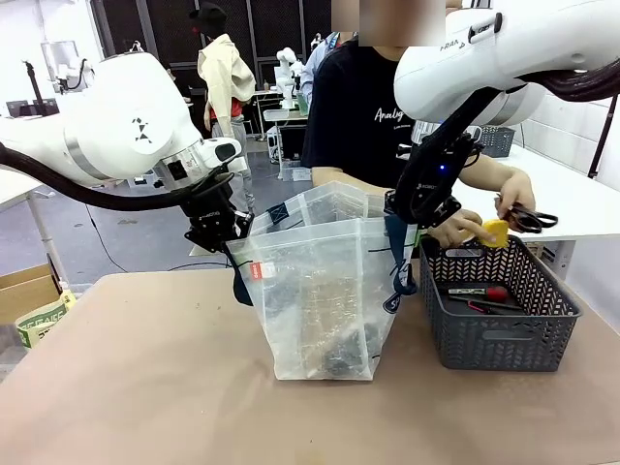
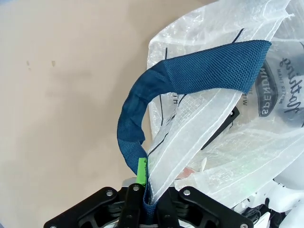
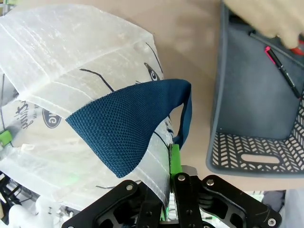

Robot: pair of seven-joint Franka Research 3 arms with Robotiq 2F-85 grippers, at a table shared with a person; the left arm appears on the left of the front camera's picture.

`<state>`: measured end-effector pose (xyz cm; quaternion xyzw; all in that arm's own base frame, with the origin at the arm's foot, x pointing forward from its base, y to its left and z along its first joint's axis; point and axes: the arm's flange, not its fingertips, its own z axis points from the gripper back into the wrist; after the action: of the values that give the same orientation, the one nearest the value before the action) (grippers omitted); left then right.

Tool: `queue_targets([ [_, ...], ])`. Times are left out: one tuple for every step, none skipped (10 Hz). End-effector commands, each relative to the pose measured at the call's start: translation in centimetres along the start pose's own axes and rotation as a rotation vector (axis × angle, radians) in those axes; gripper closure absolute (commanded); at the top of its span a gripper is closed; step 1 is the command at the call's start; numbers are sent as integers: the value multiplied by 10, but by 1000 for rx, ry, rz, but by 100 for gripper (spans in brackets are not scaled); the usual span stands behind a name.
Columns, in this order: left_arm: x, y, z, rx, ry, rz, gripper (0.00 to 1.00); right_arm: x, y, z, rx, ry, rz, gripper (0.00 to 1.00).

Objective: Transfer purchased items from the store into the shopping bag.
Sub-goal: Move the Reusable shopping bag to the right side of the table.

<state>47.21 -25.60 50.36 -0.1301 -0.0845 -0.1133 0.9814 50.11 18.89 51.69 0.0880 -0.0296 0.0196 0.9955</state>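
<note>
The clear shopping bag (image 1: 325, 291) stands upright mid-table, its mouth held apart from both sides. My left gripper (image 1: 231, 244) is shut on its left rim by the navy strap (image 2: 190, 76); the jaws pinch the plastic (image 2: 145, 197). My right gripper (image 1: 402, 218) is shut on the right rim (image 3: 168, 190) below the other strap (image 3: 128, 128). The dark grey store basket (image 1: 494, 310) sits just right of the bag. Over it, the person's hands hold a yellow item (image 1: 495, 232) and a dark scissors-like item (image 1: 528, 218). A red-handled tool (image 1: 484, 293) and a pen (image 3: 282, 71) lie inside the basket.
The tan table top (image 1: 145, 387) has free room in front of and left of the bag. A cardboard box (image 1: 24, 291) and a green-printed packet (image 1: 44, 320) sit off the table's left edge. The person stands close behind the bag and basket.
</note>
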Motion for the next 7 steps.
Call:
queue_targets([
  [-7,20,4,24,-20,-31,100,3,-18,5,-1,-7,19,100],
  [-9,20,5,27,-21,-63,100,3,-19,5,3,-7,50,100],
  [-10,22,6,18,-21,-88,100,4,-20,6,9,-3,62,100],
  [-12,23,6,18,-17,-117,100,4,-20,7,14,-3,80,100],
  [-13,24,6,17,-11,-141,100,4,-21,7,18,-1,100,100],
  [-14,25,7,21,-6,-155,100,4,-22,8,23,4,123,100],
  [-13,26,7,20,-5,-165,100,3,-22,8,26,9,139,100],
])
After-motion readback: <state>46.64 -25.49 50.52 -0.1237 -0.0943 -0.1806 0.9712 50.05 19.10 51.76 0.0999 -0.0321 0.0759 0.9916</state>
